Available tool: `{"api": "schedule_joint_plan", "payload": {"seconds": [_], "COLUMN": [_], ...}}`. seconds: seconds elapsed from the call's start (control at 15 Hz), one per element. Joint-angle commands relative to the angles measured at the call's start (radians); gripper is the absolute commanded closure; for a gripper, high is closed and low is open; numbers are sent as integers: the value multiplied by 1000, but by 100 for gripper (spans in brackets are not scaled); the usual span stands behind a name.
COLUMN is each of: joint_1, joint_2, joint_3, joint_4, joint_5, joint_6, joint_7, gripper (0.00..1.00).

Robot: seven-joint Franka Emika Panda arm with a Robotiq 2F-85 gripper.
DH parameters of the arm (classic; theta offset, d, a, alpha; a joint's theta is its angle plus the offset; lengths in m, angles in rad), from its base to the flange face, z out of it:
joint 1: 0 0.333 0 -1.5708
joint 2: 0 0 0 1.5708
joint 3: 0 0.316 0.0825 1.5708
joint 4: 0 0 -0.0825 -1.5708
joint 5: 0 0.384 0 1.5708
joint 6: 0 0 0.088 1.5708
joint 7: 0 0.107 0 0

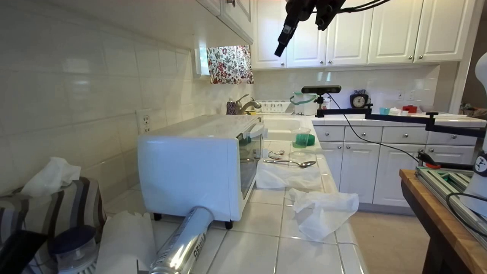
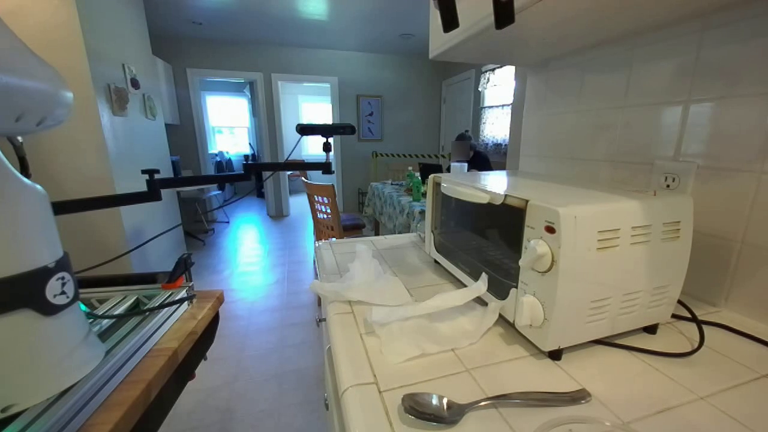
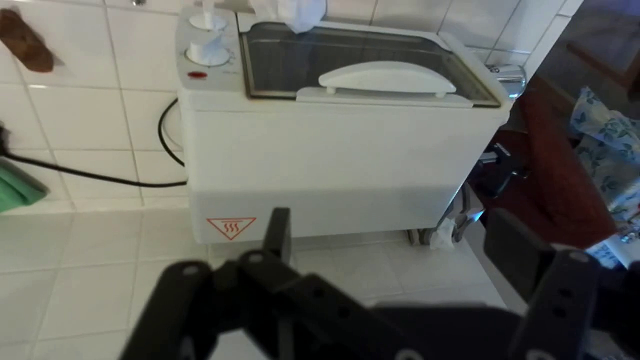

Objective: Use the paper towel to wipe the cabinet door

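Exterior views face opposite ways along counter (image 1: 253, 249), sharing nearby oven (image 1: 186, 167); wrist view looks down on it.

Two crumpled paper towels (image 2: 432, 329), one toaster oven (image 3: 335, 145), two oven knobs (image 2: 537, 256).

Paper towels (image 1: 289, 177) loose, cabinet doors (image 1: 439, 32) closed

Two thin white sheets, creased, spread out. Sheet A (image 1: 325, 217): in an exterior view, lower right of centre, rumpled. Sheet B (image 2: 435, 327): in an exterior view, lower centre, one edge curled up, A just behind it to the left; touching or not, can't tell. Doors: white, panelled, round knobs, upper right in an exterior view. Can't tell which one the task means.
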Motion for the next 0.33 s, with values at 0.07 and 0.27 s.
{"api": "schedule_joint_plan", "payload": {"seconds": [0.07,0.27], "joint_1": [-60,-53], "joint_2": [-5,-1], "joint_3": [52,42], "joint_4": [-8,-11], "joint_5": [-158,-200], "joint_6": [-33,-25], "joint_7": [95,75], "gripper": [0,0]}}
